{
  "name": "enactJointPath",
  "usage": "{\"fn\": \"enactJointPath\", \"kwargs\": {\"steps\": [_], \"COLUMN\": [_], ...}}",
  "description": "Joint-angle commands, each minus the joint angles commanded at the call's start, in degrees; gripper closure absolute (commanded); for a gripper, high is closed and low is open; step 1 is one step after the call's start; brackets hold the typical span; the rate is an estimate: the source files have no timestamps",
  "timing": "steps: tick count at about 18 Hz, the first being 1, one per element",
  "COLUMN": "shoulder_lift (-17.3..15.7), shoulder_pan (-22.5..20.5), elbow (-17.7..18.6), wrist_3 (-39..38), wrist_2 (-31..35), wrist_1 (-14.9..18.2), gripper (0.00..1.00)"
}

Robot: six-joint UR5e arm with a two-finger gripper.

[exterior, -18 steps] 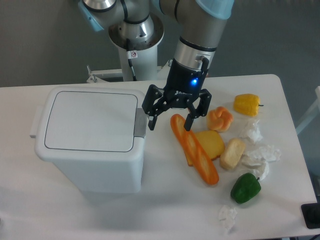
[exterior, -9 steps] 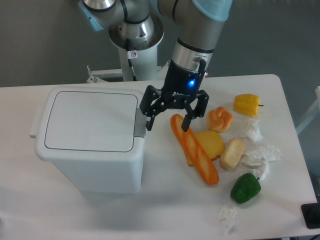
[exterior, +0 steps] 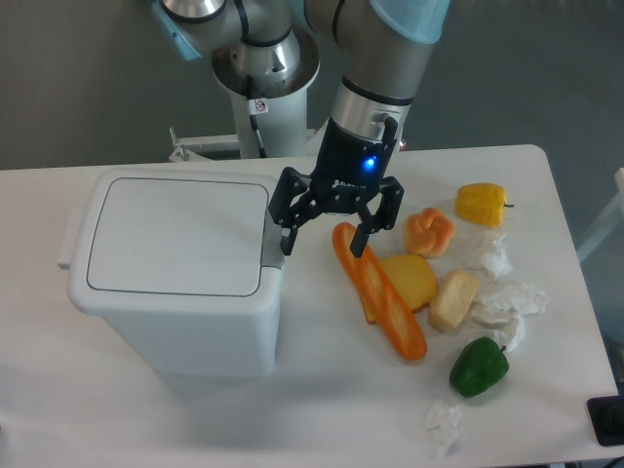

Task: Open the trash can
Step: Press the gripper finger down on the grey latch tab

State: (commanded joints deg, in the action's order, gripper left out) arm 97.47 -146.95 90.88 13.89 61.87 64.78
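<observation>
Trash can (exterior: 175, 292), a large white plastic rectangular bin with rounded corners, is standing on the left part of the white table (exterior: 322, 409), and its flat white lid (exterior: 175, 236) is lying fully closed, so the opening looks not yet done. Its grey push-button tab (exterior: 272, 239) is sitting on the right rim, facing the arm. The black two-finger hand (exterior: 323, 240) is hanging just beside that rim with its fingers spread wide and holding nothing; the left finger (exterior: 288, 234) is poised next to the tab, though whether it is touching cannot be told from this view.

What is left, by my judgement, is pressing the tab and letting the lid swing up.

Room is tight on the right: a long orange carrot-shaped piece (exterior: 380, 292) is lying directly under the other finger, with a yellow block (exterior: 411, 280) and an orange-brown knotted bread roll close by. Over the lid, nothing is standing in the way.
</observation>
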Motion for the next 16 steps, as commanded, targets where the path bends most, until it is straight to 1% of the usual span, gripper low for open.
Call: {"fn": "enactJointPath", "kwargs": {"steps": [16], "shoulder_lift": [-0.09], "shoulder_pan": [0.00], "elbow": [0.53], "wrist_3": [0.00], "wrist_2": [0.00], "wrist_1": [-0.09], "gripper": [0.00]}}
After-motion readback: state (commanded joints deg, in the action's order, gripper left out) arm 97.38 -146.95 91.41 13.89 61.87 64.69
